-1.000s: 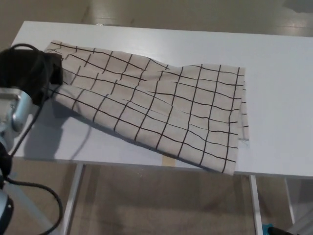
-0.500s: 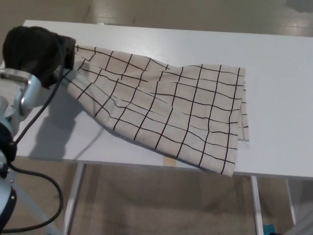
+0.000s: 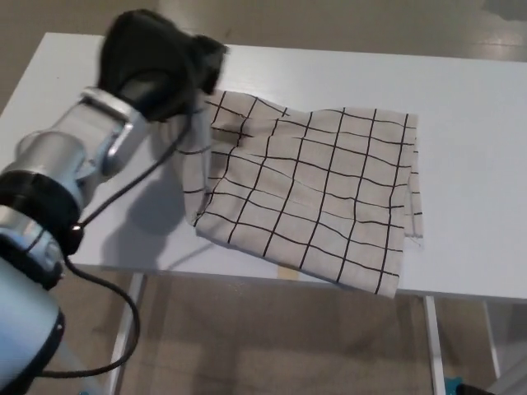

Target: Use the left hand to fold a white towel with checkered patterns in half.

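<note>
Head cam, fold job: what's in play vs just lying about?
In play:
- checkered towel, its left edge lifted
- left robot hand, shut on that edge
- white table under the towel

Lying about:
- black cable along the left arm
- nothing else on the table

Clearance on the white rectangular tabletop (image 3: 469, 123)

Bare surface lies along the far edge, at the far right and at the left near the front edge. The cream cloth towel with black grid lines (image 3: 329, 197) covers the middle; the robot's black left hand (image 3: 160, 62) and silver forearm (image 3: 78, 156) hang over its raised left edge.
</note>
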